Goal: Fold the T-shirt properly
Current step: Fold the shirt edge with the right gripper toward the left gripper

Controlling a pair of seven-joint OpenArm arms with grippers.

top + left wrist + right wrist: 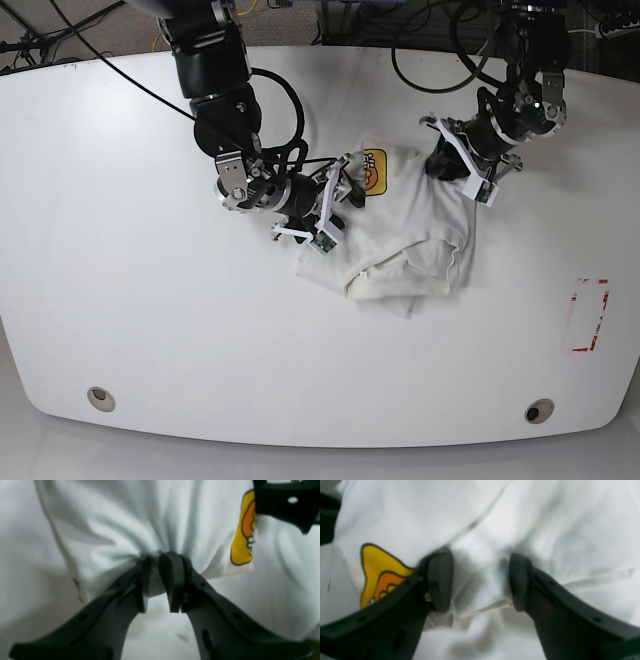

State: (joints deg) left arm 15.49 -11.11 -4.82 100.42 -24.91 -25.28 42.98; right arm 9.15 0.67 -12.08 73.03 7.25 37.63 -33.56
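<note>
A cream T-shirt lies bunched and partly folded near the middle of a white surface, a little toward its far edge. A yellow-and-orange patch shows on the far-left part of the T-shirt, as seen from the base view. Two dark robot arms reach in from the far edge of the surface, one on each side of the T-shirt. The left gripper sits at the T-shirt's far-right corner in the base view; its fingers are clenched on a gathered pinch of cloth, which fans out in tight creases from the grip, with the patch just beyond and to one side. The right gripper is at the T-shirt's left edge in the base view, just beside the patch. Its fingers stand apart, part shut on a thick bunch of cloth between them, holding it raised off the surface. The near part of the T-shirt lies in loose, rumpled folds. A red-outlined mark sits on the surface well apart from the T-shirt, toward the right edge.
</note>
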